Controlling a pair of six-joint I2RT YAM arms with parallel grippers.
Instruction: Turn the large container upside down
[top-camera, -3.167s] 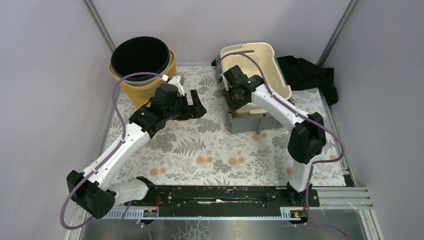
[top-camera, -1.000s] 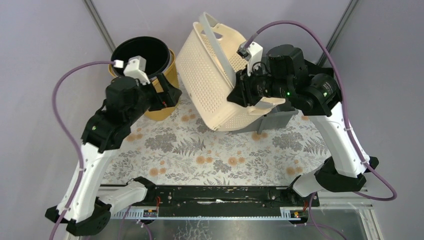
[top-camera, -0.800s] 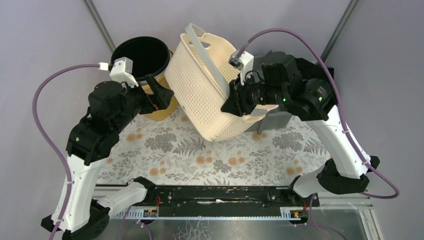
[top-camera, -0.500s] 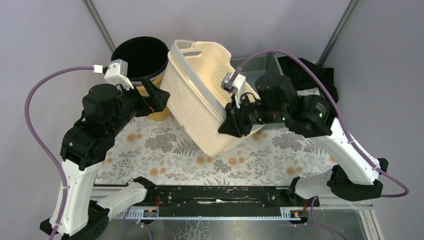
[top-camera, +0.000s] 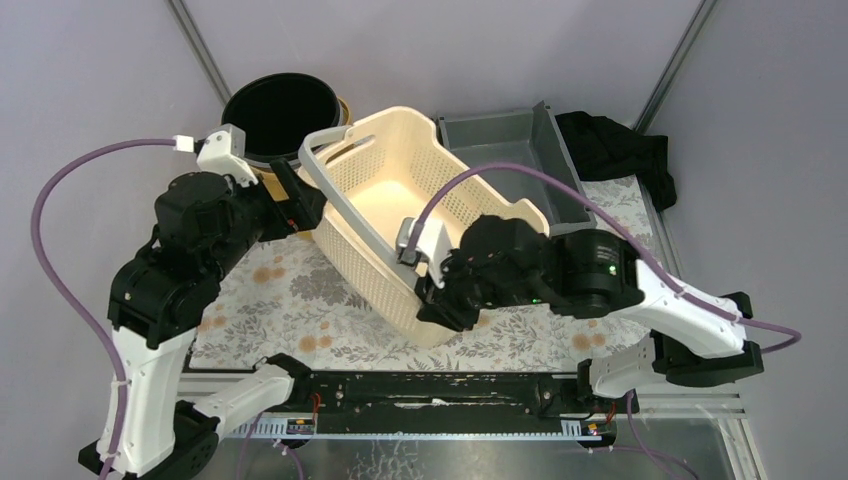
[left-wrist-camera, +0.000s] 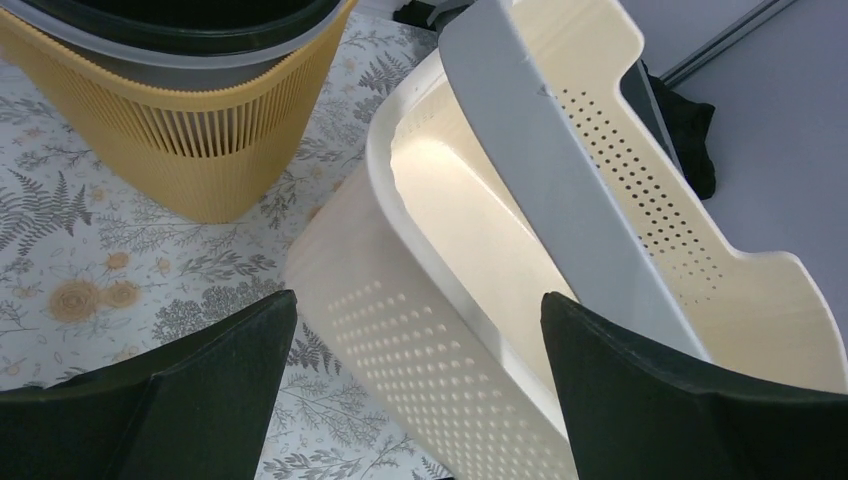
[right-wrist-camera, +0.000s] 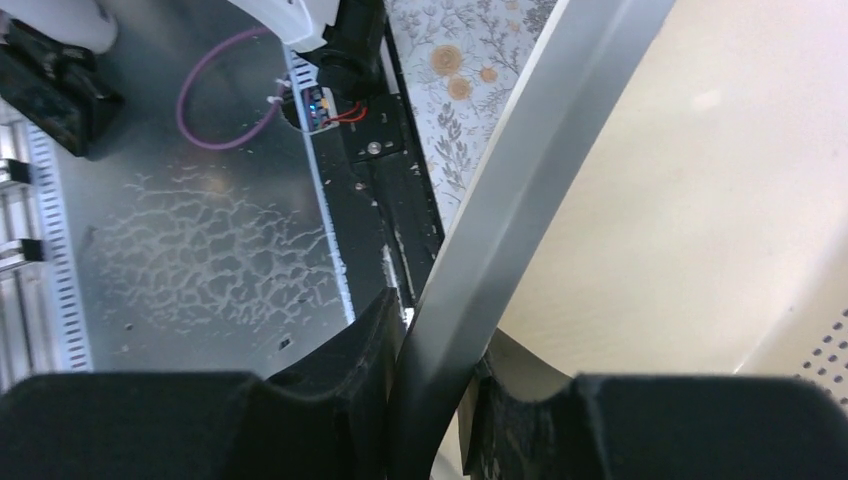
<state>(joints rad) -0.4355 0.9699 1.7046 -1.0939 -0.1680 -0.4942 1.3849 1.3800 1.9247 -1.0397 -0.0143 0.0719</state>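
**Basket gripped by its handle, mouth upward**

The right jaws are clamped on the grey handle (right-wrist-camera: 520, 190) of the cream perforated plastic basket (top-camera: 400, 200), which tilts over the floral tabletop (top-camera: 280, 290), mouth up. The left jaws stand wide apart just beside its far-left rim. Behind it lies a grey plastic tray (top-camera: 505, 150). A black round bucket (top-camera: 280, 105) is nested in a yellow ribbed basket (left-wrist-camera: 200, 140).

The scene is lit brightly and evenly from above, and only soft shadows are cast. A pale sheen is seen on the inner wall of the cream basket (left-wrist-camera: 450, 210). Mottled reflections are shown on the metal plate (right-wrist-camera: 200, 250). Some motion blur is seen.
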